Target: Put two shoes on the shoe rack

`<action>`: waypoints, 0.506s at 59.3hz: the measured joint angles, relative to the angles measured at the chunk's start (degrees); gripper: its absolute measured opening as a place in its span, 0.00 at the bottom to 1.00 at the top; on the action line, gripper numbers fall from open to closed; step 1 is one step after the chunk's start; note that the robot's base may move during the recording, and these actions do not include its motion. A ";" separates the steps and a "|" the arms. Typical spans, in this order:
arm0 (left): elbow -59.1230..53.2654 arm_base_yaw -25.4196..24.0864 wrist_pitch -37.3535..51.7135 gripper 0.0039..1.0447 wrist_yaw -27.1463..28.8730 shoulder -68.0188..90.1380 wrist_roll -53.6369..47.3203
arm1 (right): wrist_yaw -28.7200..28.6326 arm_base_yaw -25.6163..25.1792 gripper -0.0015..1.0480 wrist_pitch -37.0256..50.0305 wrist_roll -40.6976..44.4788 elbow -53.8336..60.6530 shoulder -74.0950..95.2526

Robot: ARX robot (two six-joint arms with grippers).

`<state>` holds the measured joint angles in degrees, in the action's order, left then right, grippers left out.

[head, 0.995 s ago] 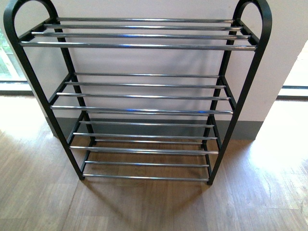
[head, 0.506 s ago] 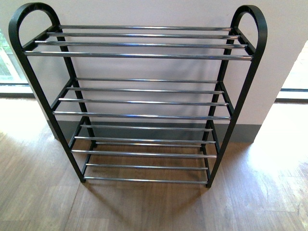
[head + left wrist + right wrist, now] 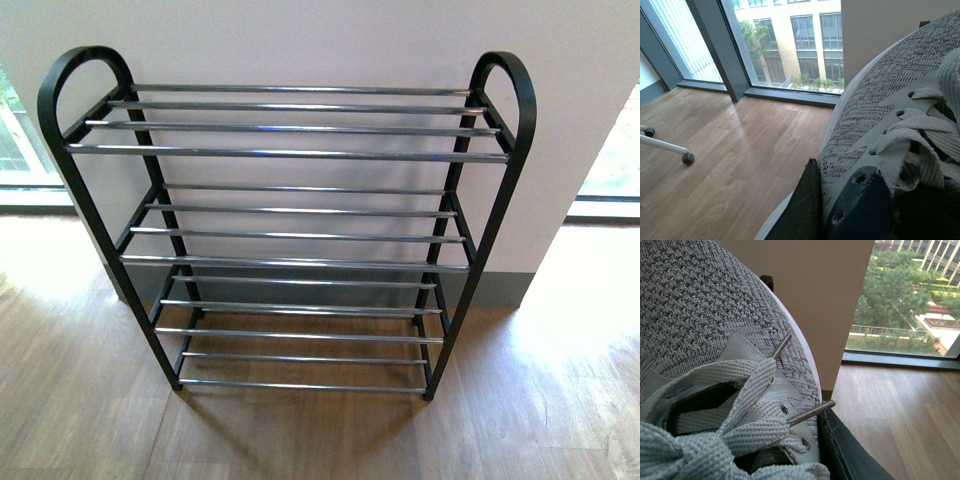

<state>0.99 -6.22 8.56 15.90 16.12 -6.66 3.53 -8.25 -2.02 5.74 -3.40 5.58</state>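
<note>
**Item 1, shoe rack [image 3: 290, 152].** You are seeing it in the centre of the front view. It is standing upright on the wooden floor [image 3: 560, 400] with its back against the pale wall [image 3: 300, 40]. Its black frame is rising to rounded corners at the upper left and upper right of the frame. Four tiers of chrome bars are running across it.

**Item 2, left-arm shoe [image 3: 875, 95].** This grey knit sneaker is filling much of the left wrist view. It is hanging above the floor, with a tall window [image 3: 790, 45] beyond it. Its pale laces [image 3: 910, 130] are lying loose over the dark opening.

**Item 3, left gripper [image 3: 837, 175].** It is pinching the left-arm shoe. A black finger [image 3: 807, 205] is pressing on the knit outside and the shoe's blue eyelet panel is sitting on the lace side.

**Item 4, right-arm shoe [image 3: 700, 305].** This is the matching grey knit sneaker, and it is crowding the right wrist view close to the wall. Its laces [image 3: 740, 385] are ending in metal tips [image 3: 810, 413].

**Item 5, right gripper [image 3: 832, 440].** You are seeing only one dark finger, lying against the shoe's side. The other finger is hidden, but the jaws are nearly shut on the shoe.

**Item 6, caster [image 3: 687, 158].** It is resting on the floor under a white leg, well apart from the left-arm shoe.
</note>
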 joint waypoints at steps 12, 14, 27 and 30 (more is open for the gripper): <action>0.00 0.00 0.00 0.01 0.11 0.00 0.00 | -0.07 0.00 0.04 0.00 0.00 0.00 -0.02; 0.00 0.00 0.00 0.01 0.11 0.00 0.00 | -0.07 0.00 0.04 0.00 0.02 0.00 0.00; 0.00 0.00 0.00 0.01 -0.28 0.00 0.00 | 0.07 0.00 0.04 0.00 0.02 0.00 0.02; 0.00 0.00 0.00 0.01 -0.20 0.00 0.00 | 0.07 0.00 0.04 0.00 0.02 0.00 0.00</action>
<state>0.99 -6.22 8.56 15.70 16.12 -6.66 3.60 -8.25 -2.02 5.76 -3.40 5.58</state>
